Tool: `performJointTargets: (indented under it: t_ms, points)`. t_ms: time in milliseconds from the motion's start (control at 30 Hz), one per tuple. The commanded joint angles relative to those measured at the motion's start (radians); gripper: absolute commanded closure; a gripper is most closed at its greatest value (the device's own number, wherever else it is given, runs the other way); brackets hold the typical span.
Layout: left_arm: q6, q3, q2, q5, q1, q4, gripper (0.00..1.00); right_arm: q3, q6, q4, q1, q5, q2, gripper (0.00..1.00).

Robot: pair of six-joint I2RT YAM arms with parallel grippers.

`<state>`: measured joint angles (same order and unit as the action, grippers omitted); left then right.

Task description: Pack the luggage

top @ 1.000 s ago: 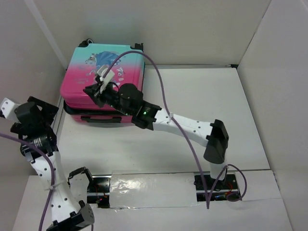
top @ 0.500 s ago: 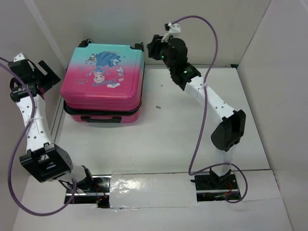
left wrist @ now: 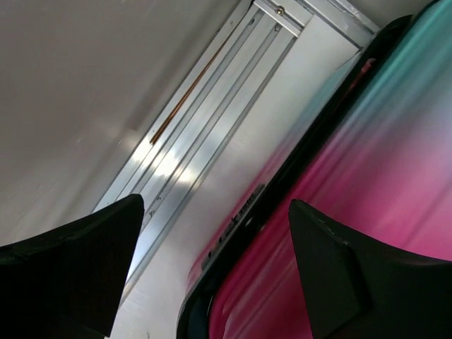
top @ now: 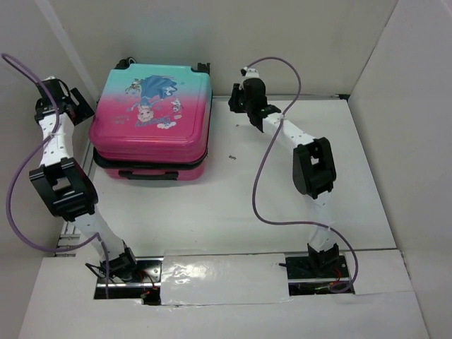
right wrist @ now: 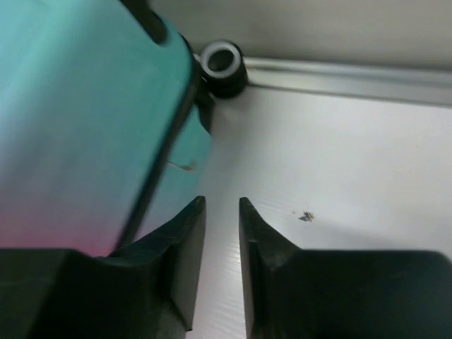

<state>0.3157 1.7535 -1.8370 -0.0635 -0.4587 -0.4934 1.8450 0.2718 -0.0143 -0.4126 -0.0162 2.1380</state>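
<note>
The luggage (top: 150, 116) lies flat and closed at the back left of the table, pink-to-teal shell with a cartoon print, black trim and a small wheel (top: 205, 68). My left gripper (top: 79, 107) is beside its left side, open and empty; in the left wrist view (left wrist: 215, 205) the wide jaws frame the pink shell (left wrist: 367, 162) and its black seam. My right gripper (top: 236, 102) hangs beside the back right corner. In the right wrist view (right wrist: 222, 201) its fingers are nearly together over bare table with nothing between them, next to the teal shell (right wrist: 85, 106) and a wheel (right wrist: 221, 65).
White walls close in the table on the left, back and right. An aluminium rail (left wrist: 205, 127) runs along the left wall, another along the back (right wrist: 353, 70). A small dark speck (top: 232, 157) lies on the table right of the luggage. Purple cables loop from both arms.
My right gripper left the luggage lid, swung down to the back, and now sits low beside the back right corner. My left arm lowered and reached back to the luggage's left side.
</note>
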Motion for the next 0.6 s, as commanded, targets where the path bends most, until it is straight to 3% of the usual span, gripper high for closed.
performJointTargets:
  t_ms: [0,133,167,233,400,567]
  points:
    - [-0.032,0.058,-0.062,-0.082,0.044,0.078,0.04,0.063,0.006,0.053,0.028,0.027,0.083,0.69]
    - [-0.058,0.067,-0.142,-0.168,0.057,0.127,0.04,0.163,0.006,0.027,0.028,0.027,0.204,0.77]
    - [-0.087,0.09,-0.183,-0.197,0.057,0.136,0.04,0.189,0.006,0.036,0.028,0.036,0.244,0.86]
    - [-0.112,0.142,-0.236,-0.217,0.066,0.136,0.04,0.21,0.026,0.051,0.028,0.064,0.278,0.91]
    - [-0.161,0.294,-0.37,-0.289,0.066,0.069,0.04,0.328,0.05,0.073,0.006,0.114,0.4,0.93]
    - [-0.196,0.273,-0.346,-0.302,0.066,0.125,0.04,0.405,0.014,0.071,-0.055,0.104,0.464,0.93]
